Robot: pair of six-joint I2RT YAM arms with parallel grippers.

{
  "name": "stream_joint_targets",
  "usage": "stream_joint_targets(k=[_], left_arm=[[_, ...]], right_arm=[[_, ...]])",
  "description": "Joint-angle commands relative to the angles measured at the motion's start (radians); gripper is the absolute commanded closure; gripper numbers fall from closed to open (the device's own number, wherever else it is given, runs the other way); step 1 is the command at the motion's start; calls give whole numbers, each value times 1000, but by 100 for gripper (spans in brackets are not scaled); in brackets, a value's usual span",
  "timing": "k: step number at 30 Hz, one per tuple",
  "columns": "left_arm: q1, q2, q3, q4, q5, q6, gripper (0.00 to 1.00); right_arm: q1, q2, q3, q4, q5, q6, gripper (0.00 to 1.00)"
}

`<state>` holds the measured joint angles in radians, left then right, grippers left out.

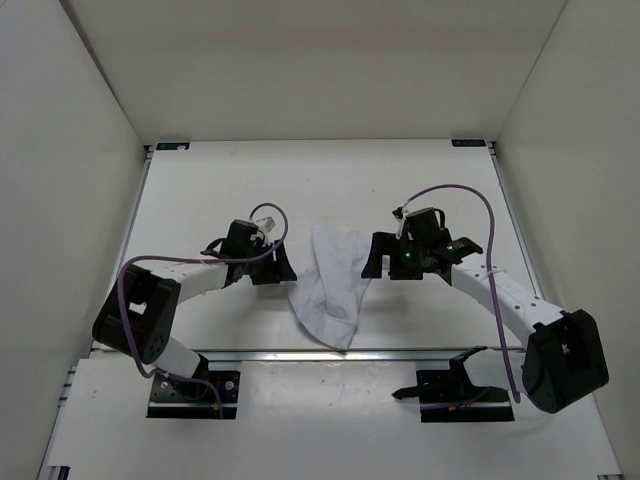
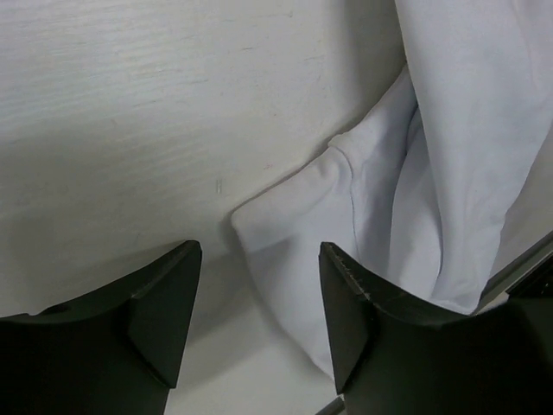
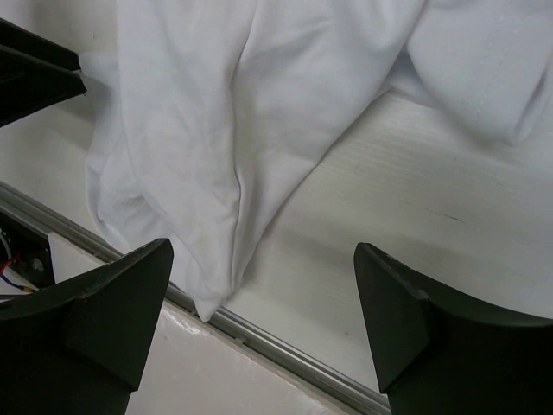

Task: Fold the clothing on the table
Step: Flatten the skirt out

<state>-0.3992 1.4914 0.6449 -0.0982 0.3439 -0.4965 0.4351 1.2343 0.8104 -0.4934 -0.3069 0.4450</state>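
Note:
The clothing [image 1: 330,285] is a crumpled white garment lying on the table [image 1: 230,190] between my two arms, its near tip reaching the front rail. My left gripper [image 1: 280,268] sits low at its left edge. In the left wrist view the left gripper [image 2: 259,294] is open, and a hemmed corner of the clothing [image 2: 294,225] lies on the table between the fingers, nearer the right one. My right gripper [image 1: 375,262] is at the garment's right side. In the right wrist view the right gripper [image 3: 263,303] stands wide open above the clothing's pointed tip [image 3: 207,294], gripping nothing.
A silver rail [image 1: 300,354] runs along the table's near edge, also seen as the rail [image 3: 285,350] just under the right gripper. White walls enclose the table on three sides. Purple cables loop over both arms.

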Motion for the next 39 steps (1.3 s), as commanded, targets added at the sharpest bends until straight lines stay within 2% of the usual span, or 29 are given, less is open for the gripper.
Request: stream_joint_targets(k=[1,7,9,12,18,23,26,30,33,37,39], left_arm=[[-30,49,13,46,33,-13,33],[-59,110,38,49,34,-28,48],[-56,116,39,45,23,-31,61],[-46,122,59,23,10,-31,99],[-4,66,179,-35,3,-60,100],[17,38,479,-165,-31,-44,100],[-3,30,608,-227,-109,-27,100],[-10,-3,607,-235,-232,-33,100],[28,-78,572,-224,-311,-24,100],[146,-98,674,-301,-342,42,100],[152,-88,734,-360,-452,82,100]], right_arm=[[-12,-44,30,0,8,-5,17],[-29,-56,19,-19,17,3,17],[-35,-61,15,-11,22,0,17],[-32,-65,12,-10,19,7,17],[-21,-50,1,10,17,12,17],[2,-24,13,52,-18,21,18],[16,-12,44,85,-23,21,19],[47,16,61,116,-21,20,20],[54,28,87,92,-11,21,20],[36,-24,55,95,-6,34,21],[8,-70,39,85,-7,35,20]])
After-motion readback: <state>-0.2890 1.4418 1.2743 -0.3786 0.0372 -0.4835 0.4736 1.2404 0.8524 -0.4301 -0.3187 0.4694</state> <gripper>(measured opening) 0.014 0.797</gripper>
